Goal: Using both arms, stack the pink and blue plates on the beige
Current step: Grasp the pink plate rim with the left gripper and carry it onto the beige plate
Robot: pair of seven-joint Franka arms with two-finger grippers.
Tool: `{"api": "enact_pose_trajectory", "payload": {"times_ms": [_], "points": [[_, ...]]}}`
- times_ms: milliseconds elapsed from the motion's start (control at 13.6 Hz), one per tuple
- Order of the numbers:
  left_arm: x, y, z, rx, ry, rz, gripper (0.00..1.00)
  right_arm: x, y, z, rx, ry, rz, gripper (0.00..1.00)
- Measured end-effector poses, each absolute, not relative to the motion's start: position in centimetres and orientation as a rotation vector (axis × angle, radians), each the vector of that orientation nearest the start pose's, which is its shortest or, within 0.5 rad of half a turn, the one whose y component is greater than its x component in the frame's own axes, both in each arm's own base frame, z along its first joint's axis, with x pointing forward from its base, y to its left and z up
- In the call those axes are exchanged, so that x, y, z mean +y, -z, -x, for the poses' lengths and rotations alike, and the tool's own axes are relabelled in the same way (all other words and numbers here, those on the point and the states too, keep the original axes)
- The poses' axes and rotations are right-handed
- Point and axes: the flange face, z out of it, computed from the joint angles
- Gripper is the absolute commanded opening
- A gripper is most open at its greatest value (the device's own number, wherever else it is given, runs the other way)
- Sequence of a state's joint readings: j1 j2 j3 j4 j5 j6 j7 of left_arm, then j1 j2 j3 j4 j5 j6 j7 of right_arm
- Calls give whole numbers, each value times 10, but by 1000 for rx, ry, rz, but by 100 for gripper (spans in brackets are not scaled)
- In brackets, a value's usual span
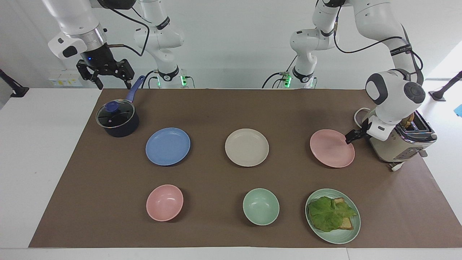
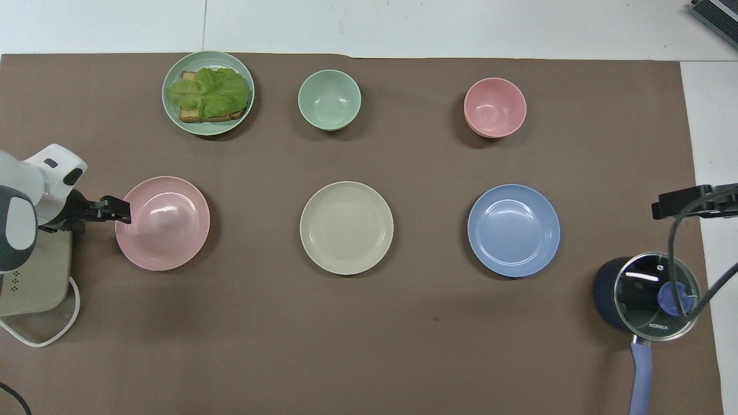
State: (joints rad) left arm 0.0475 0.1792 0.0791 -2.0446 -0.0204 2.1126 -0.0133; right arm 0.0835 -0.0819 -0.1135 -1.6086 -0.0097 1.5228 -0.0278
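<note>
Three plates lie in a row across the brown mat, with the beige plate (image 1: 247, 147) (image 2: 346, 227) in the middle. The pink plate (image 1: 332, 148) (image 2: 162, 223) is toward the left arm's end and the blue plate (image 1: 168, 146) (image 2: 513, 230) toward the right arm's end. My left gripper (image 1: 351, 137) (image 2: 118, 210) is low at the pink plate's rim on the toaster side, open and holding nothing. It does not touch the rim. My right gripper (image 1: 113, 83) (image 2: 663, 207) waits open, raised over the table edge beside the pot.
A beige toaster (image 1: 397, 144) (image 2: 34, 276) with toast stands right beside the left gripper. A lidded dark pot (image 1: 117, 121) (image 2: 646, 297) has a blue handle. Farther from the robots are a pink bowl (image 1: 164, 202), a green bowl (image 1: 260, 206) and a green plate (image 1: 346, 234) with a lettuce sandwich.
</note>
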Motion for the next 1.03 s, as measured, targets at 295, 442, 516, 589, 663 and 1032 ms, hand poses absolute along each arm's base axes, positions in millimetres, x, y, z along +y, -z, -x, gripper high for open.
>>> {"api": "enact_pose_trajectory", "payload": {"times_ms": [295, 442, 516, 589, 663, 1032], "points": [[79, -328, -553, -275, -208, 3133, 100, -19, -646, -524, 3, -7, 3142, 100], [76, -325, -551, -282, -212, 3132, 74, -19, -646, -524, 3, -7, 3142, 100], [75, -324, -551, -284, -214, 3132, 55, -19, -646, -524, 3, -7, 3142, 100], [75, -324, -551, -285, -214, 3132, 45, -19, -646, -524, 3, -7, 3142, 100], [75, -324, -551, -285, -214, 3132, 44, -19, -646, -524, 3, -7, 3142, 100], [74, -322, -549, -304, -222, 3129, 39, -19, -646, -524, 3, -7, 3142, 100]]}}
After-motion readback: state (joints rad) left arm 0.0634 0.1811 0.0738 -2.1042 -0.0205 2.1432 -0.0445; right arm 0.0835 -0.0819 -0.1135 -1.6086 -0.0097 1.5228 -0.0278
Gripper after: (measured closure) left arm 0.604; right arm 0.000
